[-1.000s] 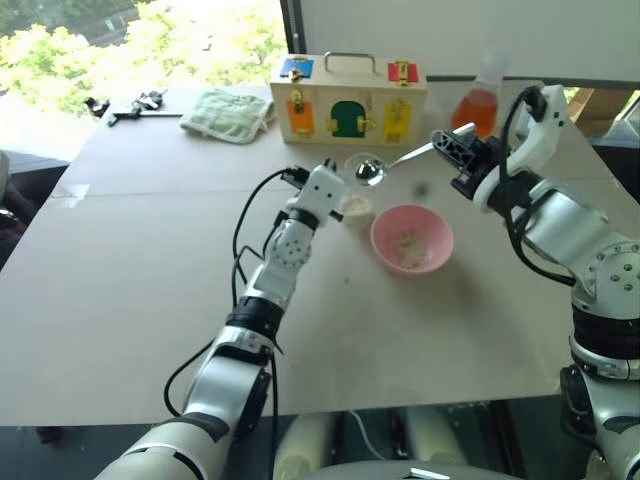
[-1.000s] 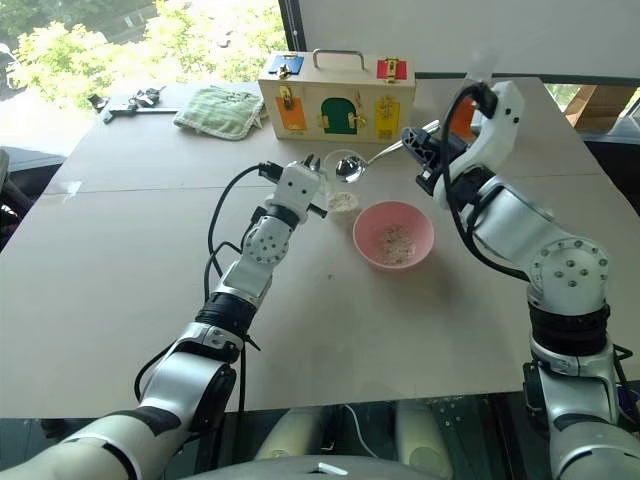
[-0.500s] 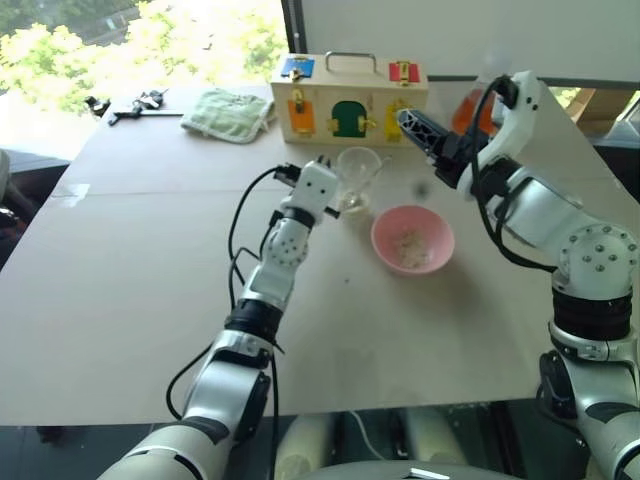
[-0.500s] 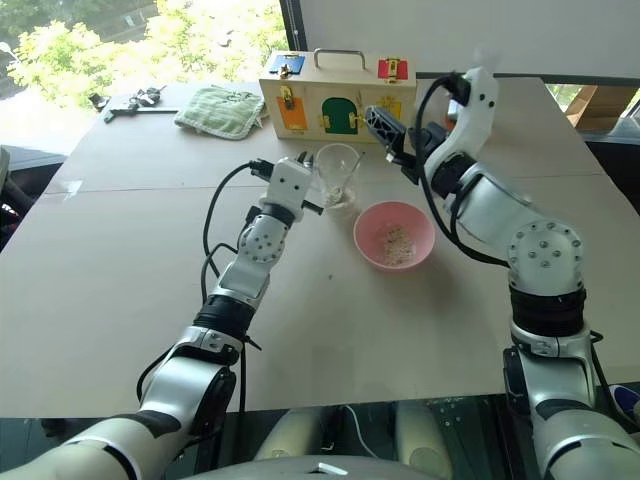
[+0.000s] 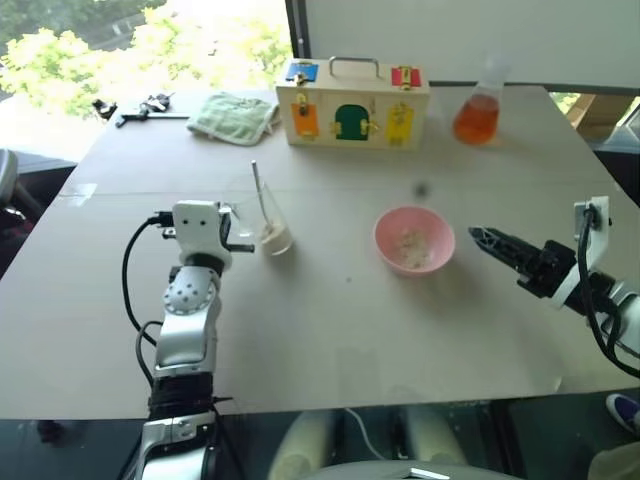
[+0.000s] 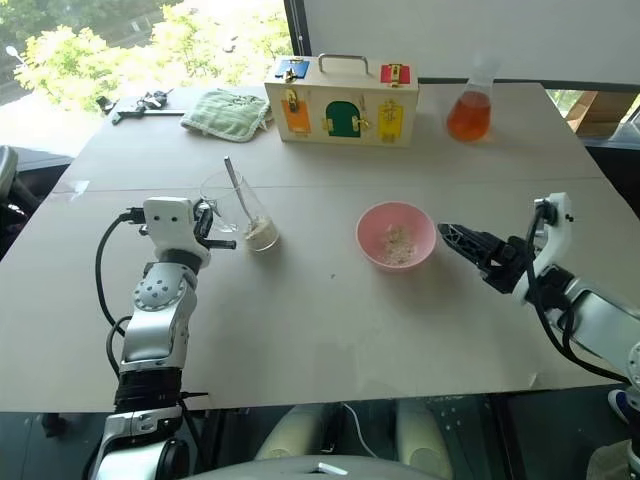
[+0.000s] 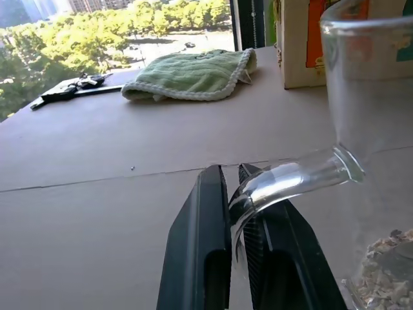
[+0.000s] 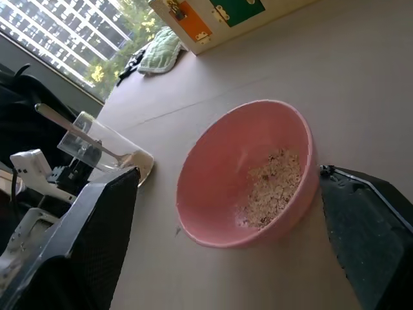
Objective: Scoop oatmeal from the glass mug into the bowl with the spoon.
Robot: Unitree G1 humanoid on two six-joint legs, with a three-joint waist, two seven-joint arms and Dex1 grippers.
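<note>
The clear glass mug with the side handle (image 6: 243, 213) sits tilted, mouth leaning away from the round pale pink bowl (image 6: 396, 235), base with a bit of pale oatmeal (image 6: 262, 234) nearer the bowl. The slim silver metal spoon (image 6: 236, 193) stands in the mug, handle poking up and out past the rim. The left gripper (image 7: 233, 253) is pinched tight on the mug's handle. The right gripper (image 6: 470, 250) hangs just on the other side of the bowl, fingers spread wide around nothing, aimed at it. More flakes lie in the bowl. Well behind it: a wooden latch box with coloured doors (image 6: 342, 100), a conical flask of orange liquid (image 6: 468, 114), a green cloth (image 6: 226, 110). No readable writing anywhere.
</note>
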